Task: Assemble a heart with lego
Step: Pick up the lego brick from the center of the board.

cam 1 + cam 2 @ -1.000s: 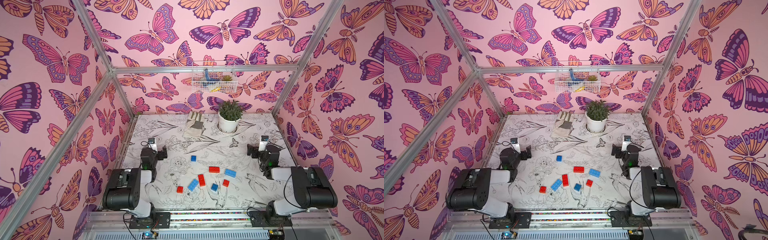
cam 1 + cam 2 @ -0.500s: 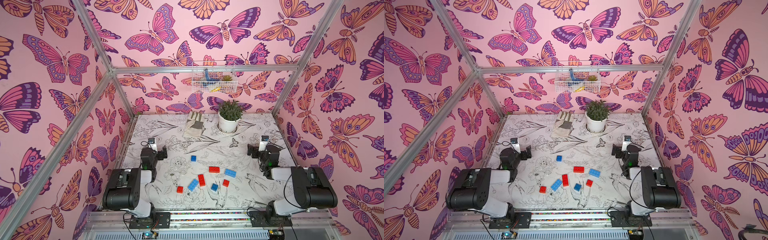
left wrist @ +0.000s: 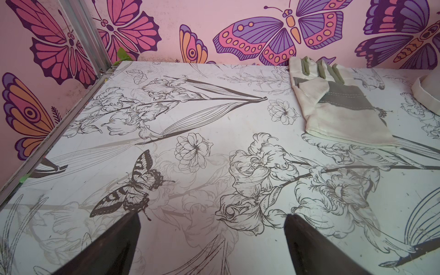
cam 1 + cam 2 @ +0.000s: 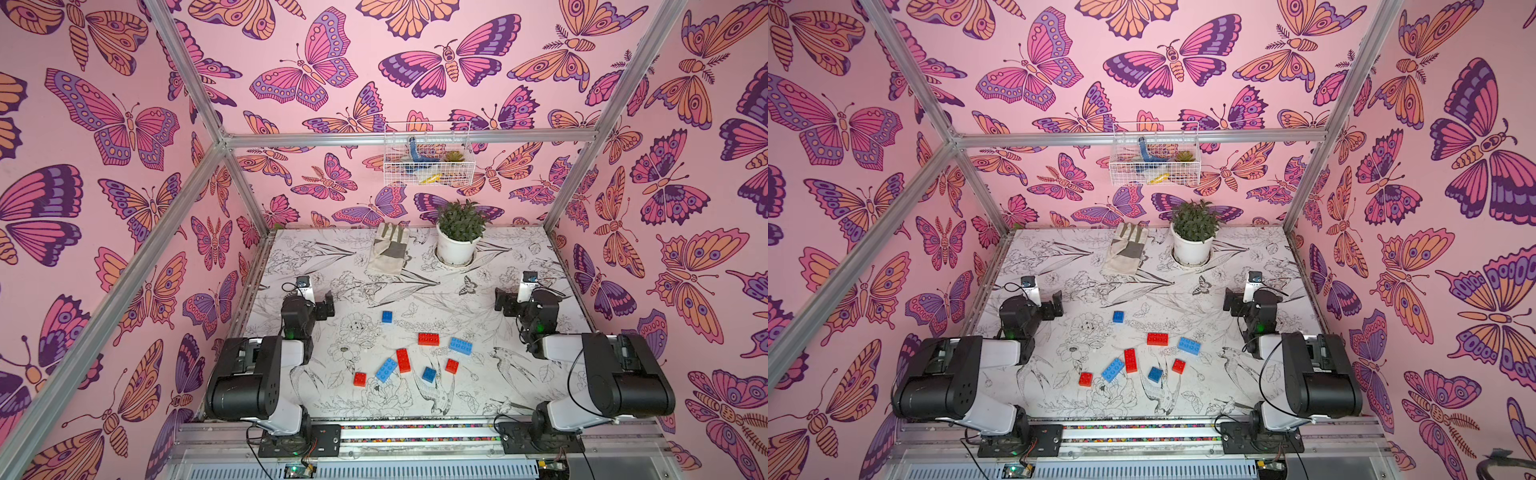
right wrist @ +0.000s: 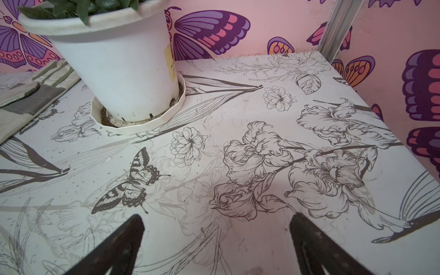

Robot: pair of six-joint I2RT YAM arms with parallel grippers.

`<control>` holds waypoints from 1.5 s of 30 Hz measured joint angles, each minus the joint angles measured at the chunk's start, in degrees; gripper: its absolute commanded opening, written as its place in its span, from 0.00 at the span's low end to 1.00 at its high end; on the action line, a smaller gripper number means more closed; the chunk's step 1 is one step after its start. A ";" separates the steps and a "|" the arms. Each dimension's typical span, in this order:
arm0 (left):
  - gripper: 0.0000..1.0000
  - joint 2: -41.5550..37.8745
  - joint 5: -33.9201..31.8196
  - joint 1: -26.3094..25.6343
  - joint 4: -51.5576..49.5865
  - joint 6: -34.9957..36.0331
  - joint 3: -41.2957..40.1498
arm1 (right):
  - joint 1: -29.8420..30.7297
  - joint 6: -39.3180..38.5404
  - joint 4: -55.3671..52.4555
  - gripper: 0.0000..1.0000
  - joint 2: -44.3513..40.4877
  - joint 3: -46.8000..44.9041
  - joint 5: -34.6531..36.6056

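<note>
Eight loose lego bricks [image 4: 429, 339], four red and four blue, lie scattered on the flower-printed table [image 4: 519, 374]. In both top views they sit in the lower middle of the frame, between the two robot arms [image 4: 257, 374]. A small blue square brick [image 4: 387, 316] lies highest in the frame, apart from the rest. A long red brick [image 4: 403, 360] and a long blue brick [image 4: 387, 369] lie side by side. No bricks are joined.

The left gripper [image 3: 212, 216] is at middle left and the right gripper [image 5: 216, 215] at middle right. Both are well apart from the bricks, low over the table, and face the back wall. Both arms are folded back over their bases. Each gripper's jaws stand wide apart, holding nothing.

A work glove [image 4: 388, 249] and a potted plant [image 4: 457, 232] are at the back of the table.
</note>
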 measured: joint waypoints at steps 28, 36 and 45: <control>1.00 -40.17 -10.80 0.09 -20.61 -27.26 -4.74 | -0.28 21.66 -35.17 0.99 -29.03 10.01 7.06; 1.00 -42.34 -5.16 -0.02 -43.28 -37.86 3.02 | 0.74 24.63 -49.22 0.99 -26.88 13.14 1.03; 0.98 -38.56 5.38 -13.07 -64.41 -41.11 10.91 | 19.04 23.15 -63.69 0.99 -25.53 22.01 0.13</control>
